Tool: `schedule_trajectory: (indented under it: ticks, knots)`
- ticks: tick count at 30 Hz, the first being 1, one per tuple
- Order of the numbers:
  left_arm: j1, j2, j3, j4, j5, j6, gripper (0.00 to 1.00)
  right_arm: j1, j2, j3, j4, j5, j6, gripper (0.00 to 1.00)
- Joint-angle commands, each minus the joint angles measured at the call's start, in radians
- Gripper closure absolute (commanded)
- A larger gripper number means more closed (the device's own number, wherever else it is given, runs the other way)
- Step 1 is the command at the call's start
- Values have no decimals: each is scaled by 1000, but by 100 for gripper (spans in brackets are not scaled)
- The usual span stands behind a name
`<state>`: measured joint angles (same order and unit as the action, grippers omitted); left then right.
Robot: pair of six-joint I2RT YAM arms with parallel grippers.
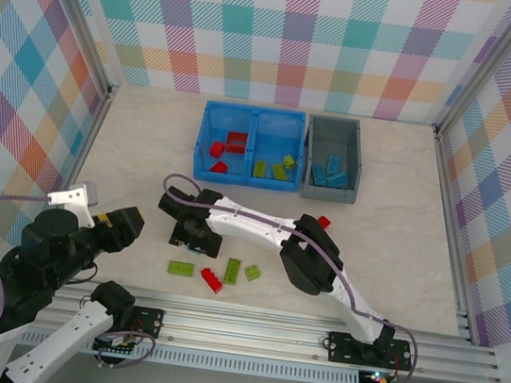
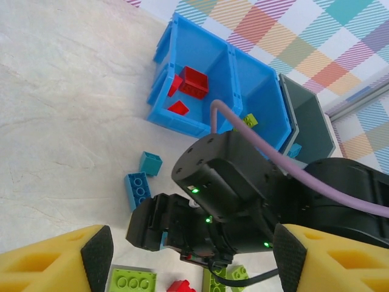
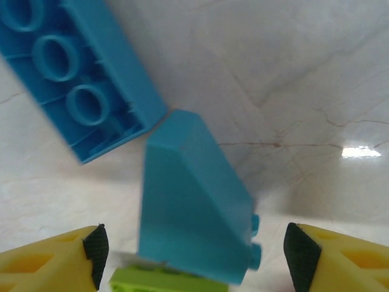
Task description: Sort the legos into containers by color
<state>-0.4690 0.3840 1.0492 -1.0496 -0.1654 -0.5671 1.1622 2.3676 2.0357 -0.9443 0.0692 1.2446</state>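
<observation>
Right jaws: spread wide on the right gripper (image 3: 193,246), low over the table and clamped on nothing.
Between the right jaws: a small teal plastic lego brick (image 3: 191,207), tilted and clear of both yellow fingers (image 3: 51,255).
Beside the teal brick: a blue rectangular lego brick (image 3: 73,67) lies with its hollow underside up. Whether its corner touches the teal brick cannot be told. The edge of a lime green brick (image 3: 161,283) lies just under the teal brick's near end.
Left jaws: spread wide on the left gripper (image 2: 191,255), holding nothing, at the near left and pointed toward the right arm (image 1: 260,226).
Bright blue two-compartment plastic bin (image 1: 246,181): at the far side of the table. Red legos (image 1: 234,141) are in its left compartment and lime green legos (image 1: 273,168) in its right.
Dark grey single-compartment plastic bin (image 1: 329,195): just beside the blue bin's right wall, with blue legos (image 1: 329,175) inside.
Loose on the table: three lime green pieces (image 1: 181,269) and a red piece (image 1: 211,281) lie near the arms' bases. Another red piece (image 1: 323,222) is beside the right arm.
Table: pale, marble-patterned (image 1: 139,137).
</observation>
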Motion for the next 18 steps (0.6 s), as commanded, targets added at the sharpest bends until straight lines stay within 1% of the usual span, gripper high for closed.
schedule_trajectory:
  ticks: [1,6,12,15,18]
  knots:
    - [-6,-4,-7,-15,14,15,28,-10,27,54,-65,-6,59,27]
    - [-6,5,-15,0,26,12,29,-13,49,63,-66,-15,72,37]
    - [-6,7,-15,9,44,9,29,-18,45,22,-36,-18,79,53]
    - [-6,8,-20,7,46,8,29,-16,31,19,-35,-10,66,58]
    - [-6,12,-23,13,51,9,29,-13,-18,-8,-34,37,48,59]
